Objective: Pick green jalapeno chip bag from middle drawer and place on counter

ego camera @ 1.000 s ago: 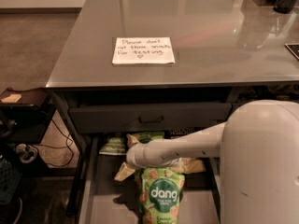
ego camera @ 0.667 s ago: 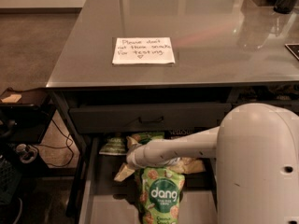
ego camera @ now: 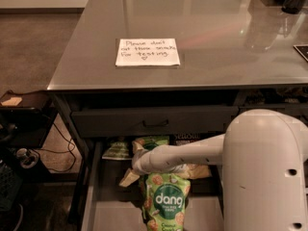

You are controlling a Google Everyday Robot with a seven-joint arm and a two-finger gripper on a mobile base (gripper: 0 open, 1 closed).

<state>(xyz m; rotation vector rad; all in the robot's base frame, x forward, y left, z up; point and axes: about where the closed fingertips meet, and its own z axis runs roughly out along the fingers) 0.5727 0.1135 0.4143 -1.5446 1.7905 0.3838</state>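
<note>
Out to the left of the white gripper [ego camera: 138, 163], the thin side wall of the wide, shallow dark-grey metal middle drawer [ego camera: 89, 198] shows the drawer is pulled open. Just left of and behind the gripper lies a small darker green snack bag [ego camera: 116, 150]. The gripper sits low inside the drawer, at the tip of the arm reaching in from the right. It is released and not grasping anything.

Just behind it lies the small crinkly pale-green jalapeno chip bag [ego camera: 151, 142], not yet lifted. In front and slightly right stands a green "dang" bag [ego camera: 166, 202]. Well behind and above is the large glossy grey counter [ego camera: 216, 42] with its white handwritten paper note [ego camera: 147, 52].

The step in hand looks like securing the jalapeno bag. It would go best by taking a crinkled edge and not the puffy middle, keeping off both neighbouring bags. The lift should then be straight up, clear of the closed drawer front [ego camera: 156, 121] above, before swinging to the counter.
</note>
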